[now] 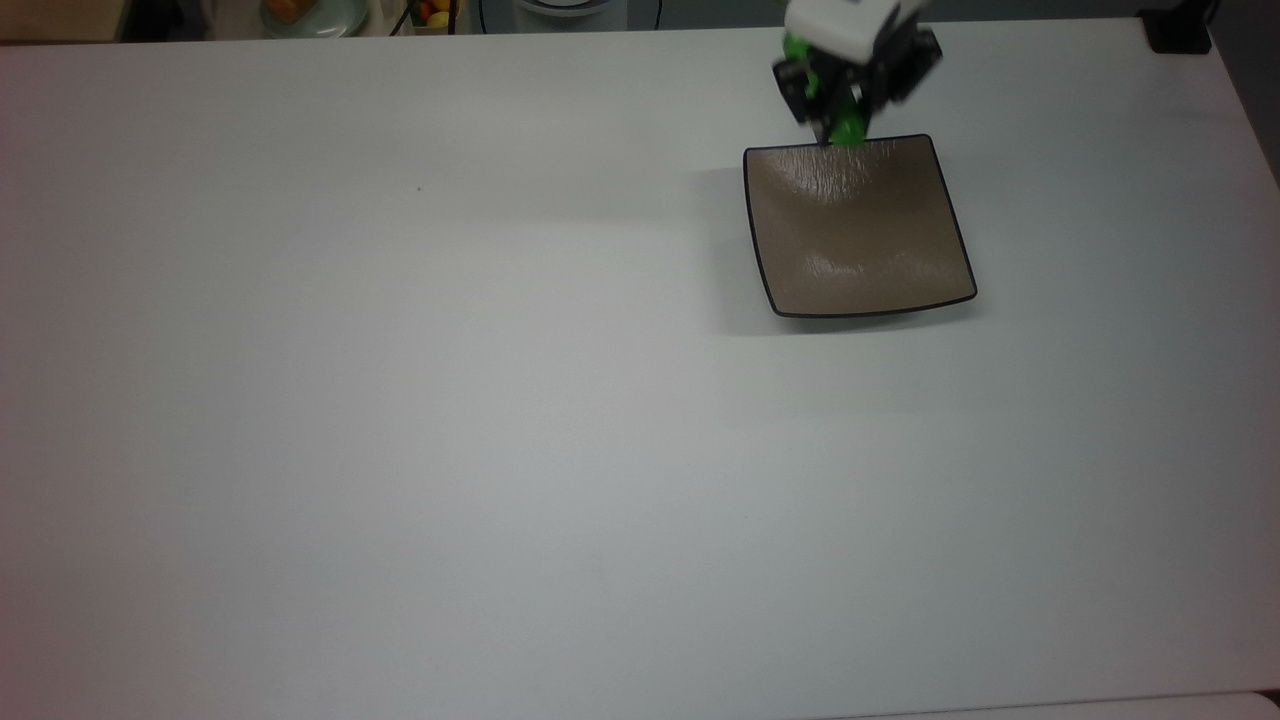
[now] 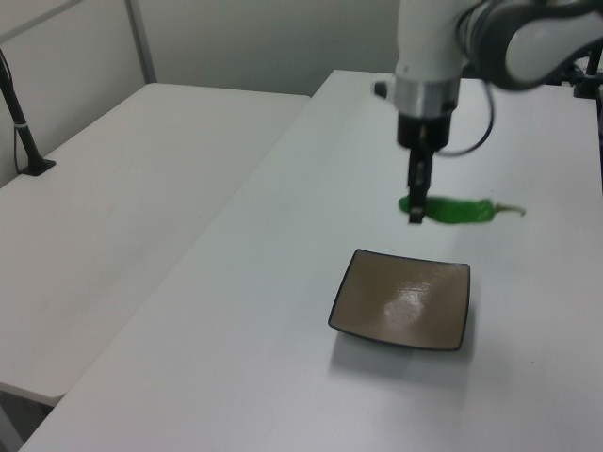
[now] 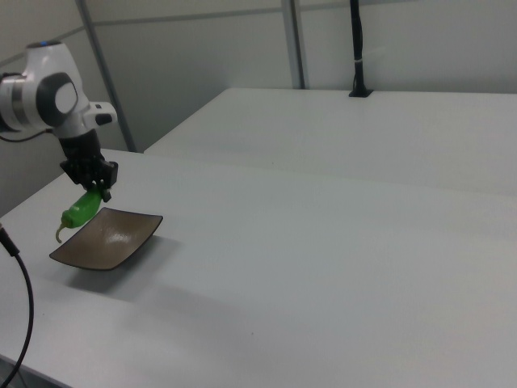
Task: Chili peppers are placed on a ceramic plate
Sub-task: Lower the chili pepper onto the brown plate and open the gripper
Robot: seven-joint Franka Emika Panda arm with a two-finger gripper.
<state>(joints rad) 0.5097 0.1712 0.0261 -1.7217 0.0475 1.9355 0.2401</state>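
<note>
Tool (image 2: 415, 202) seemingly clamping chili pepper (image 2: 457, 211)

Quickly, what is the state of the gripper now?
Gripper: shut on the chili pepper, held in the air near the ceramic plate.

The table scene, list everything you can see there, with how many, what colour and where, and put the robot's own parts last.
chili pepper: one, bright green with a brownish stem, held in the air by the tool, at the plate's far edge in the left view.
ceramic plate: one, square, glossy taupe-brown with a thin dark rim, flat on the white table, toward the top view's right; nothing on it.
white table: one, bearing the plate.
second white table: one, beside the first, at the left view's left.
black post: one, standing on the far table in the right view.
robot arm: one, white and grey, reaching down above the plate's far edge.
tool: one, black, shut on the pepper.
</note>
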